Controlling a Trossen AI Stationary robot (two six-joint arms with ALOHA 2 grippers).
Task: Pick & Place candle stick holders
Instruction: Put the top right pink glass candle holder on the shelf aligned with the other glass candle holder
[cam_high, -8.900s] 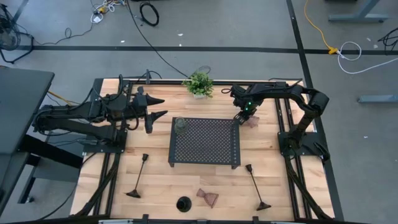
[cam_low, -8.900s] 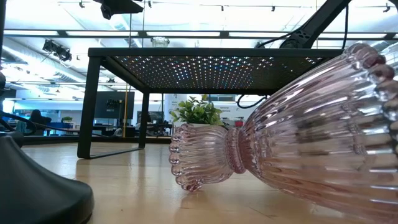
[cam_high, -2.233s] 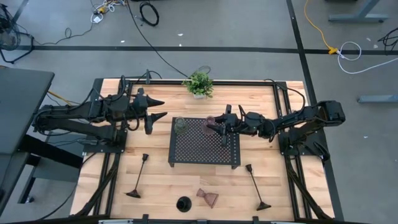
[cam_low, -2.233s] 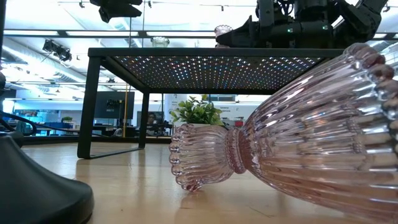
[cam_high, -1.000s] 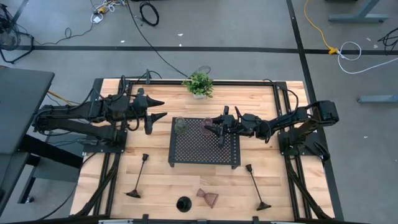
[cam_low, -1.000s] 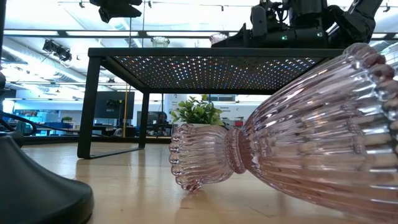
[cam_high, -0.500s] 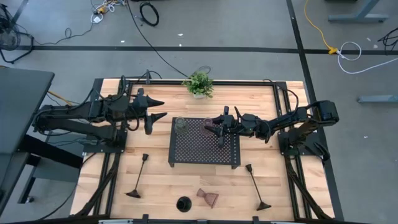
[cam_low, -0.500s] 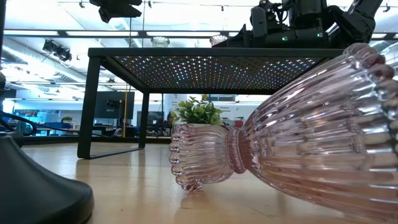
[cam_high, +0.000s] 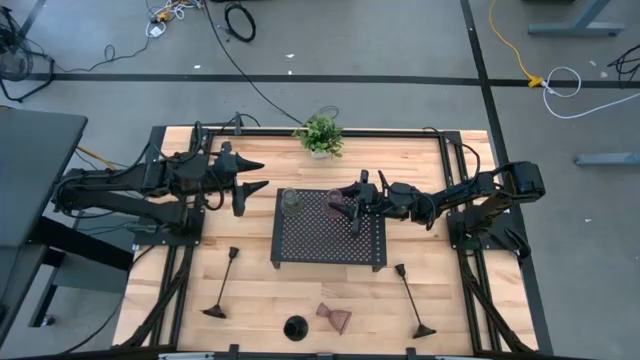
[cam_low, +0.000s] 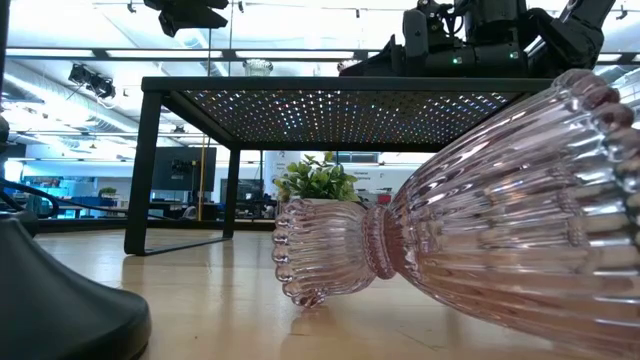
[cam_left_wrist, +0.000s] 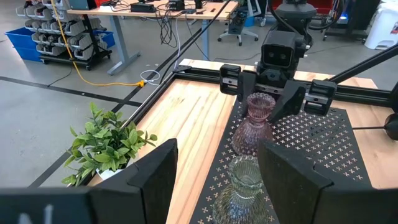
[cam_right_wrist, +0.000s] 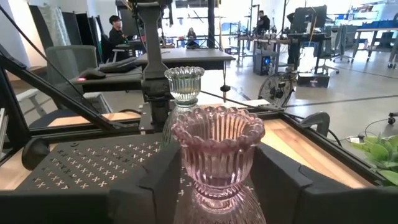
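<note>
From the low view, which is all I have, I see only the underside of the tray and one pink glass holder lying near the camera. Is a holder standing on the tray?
Observer: Yes, a pinkish holder stands upright on the tray.
Operator: Is it alone there?
Observer: No, a greenish holder stands near the tray's left end.
Operator: Where is the right gripper?
Observer: The right gripper is at the pinkish holder, a finger on each side.

1 camera looked straight down on the whole bench (cam_high: 260, 290). 1 sat at bench level, very near a fallen pink holder (cam_low: 480, 230). 2 wrist cameras faced each other across the black tray (cam_left_wrist: 317, 134).
</note>
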